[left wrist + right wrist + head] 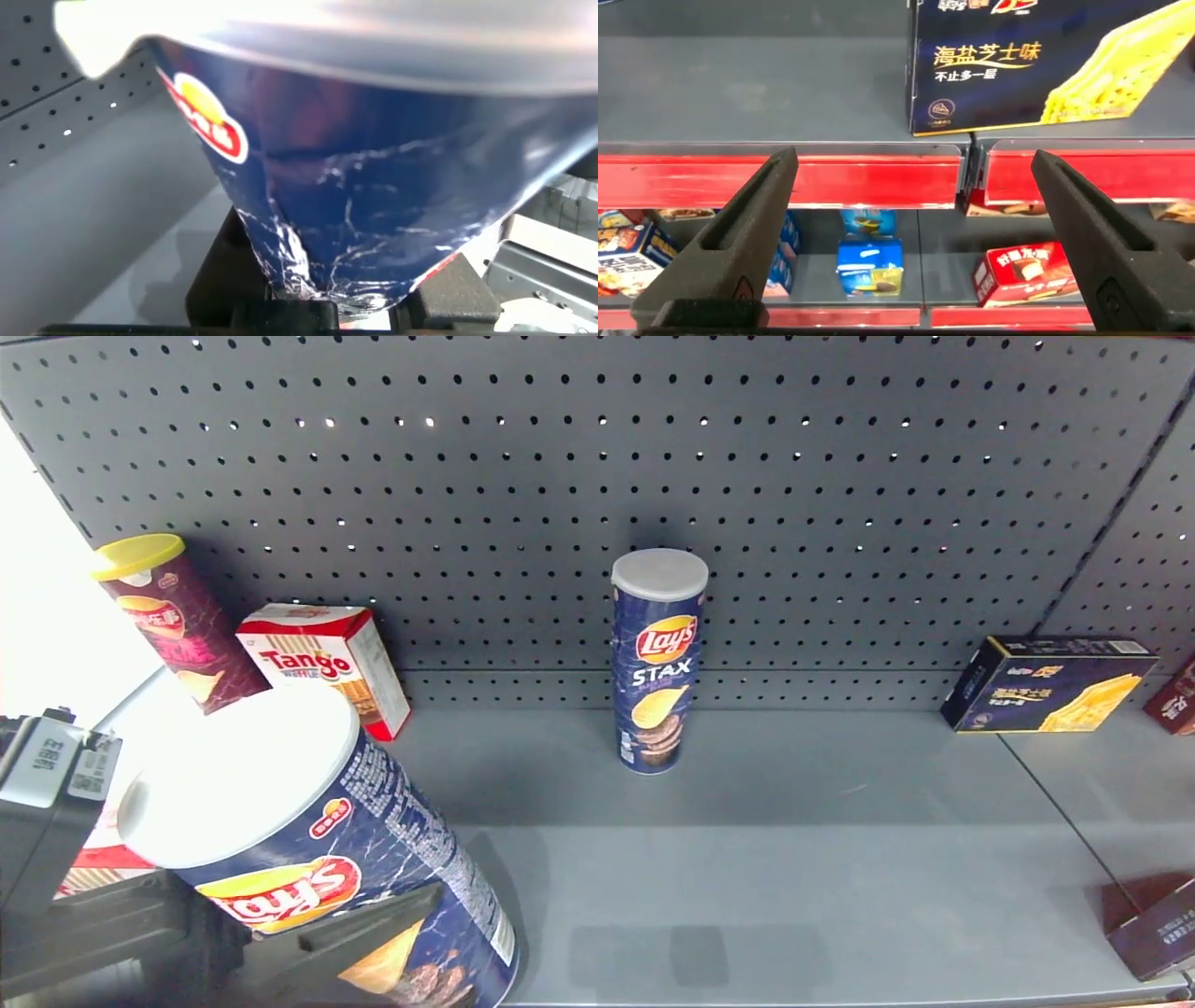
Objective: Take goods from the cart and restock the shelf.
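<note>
Left gripper: my left gripper [341,303] was clamped on the lower body of a blue chip can [373,840], with a dark finger on each side.
Right gripper: my right gripper [912,157] had its jaws spread wide and held nothing. It faced the red price rail [868,177] on the shelf front.
Held can: it was tilted, with its white lid [238,775] leaning toward the head camera. It sat above the front-left part of the grey shelf [794,859]. I could not tell whether its base touched the shelf.
Look of the can: a tall, stiff tube, dark blue with white marbling, a red-and-yellow badge and pictures of chips. I saw no dents.
Done so far: a matching blue can [656,663] stood upright near the pegboard back [747,476], well apart from the one I held.
Left to do: as I judged it, the held can had not yet been set upright and let go. I could not judge what else remained to fetch.
Neighbours: a maroon can with a yellow lid [177,625] and a red-and-white wafer box [327,663] stood at the back left. A navy box [1050,683] lay far to the right.
</note>
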